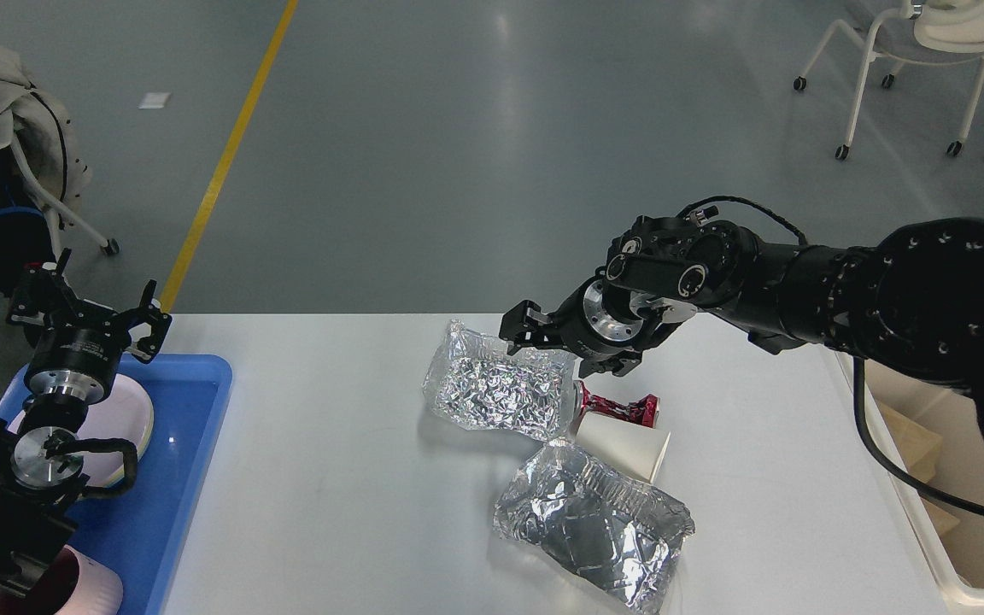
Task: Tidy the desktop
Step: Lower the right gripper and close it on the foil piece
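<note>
The desktop holds a foil bag. The right gripper, nearer arm, hovers spread wide just above the bag's right end.

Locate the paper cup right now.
Head view, right of centre on the desktop: the paper cup lies on its side between two foil bags, against the crushed red can.

Foil bags: two
Paper cup: one
Crushed red can: one
Blue tray: one
Plate: one
Pink cup: one
Chairs: two
</note>
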